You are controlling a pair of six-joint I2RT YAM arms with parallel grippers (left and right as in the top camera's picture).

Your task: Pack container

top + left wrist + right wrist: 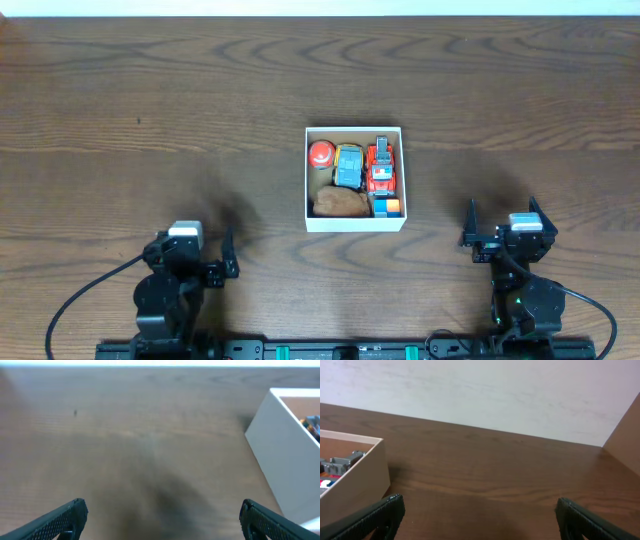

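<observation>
In the overhead view, both of your arms are folded back at the near edge of the tabletop [150,100]. The left end effector [195,250] sits low on the left and the right end effector [503,220] low on the right, each well apart from the container [356,223] and touching nothing. The container stands between them, a little farther up the wood and nearer your right arm. Inside it are a red round toy [321,153], a blue and yellow toy car [348,166] and a red truck [381,168] along the far side. A brown lump [341,203] and an orange and blue block [386,207] lie along the near wall. In the left wrist view, your left end effector [165,525] is spread wide, with only bare wood between its two dark fingertips [65,519]. The white wall of the container [280,455] rises at the right edge, with a glimpse of toys over its rim. In the right wrist view, your right end effector [480,522] is likewise spread wide and holds nothing. The container [355,485] stands at the left edge, with a grey toy part [342,462] showing inside.
</observation>
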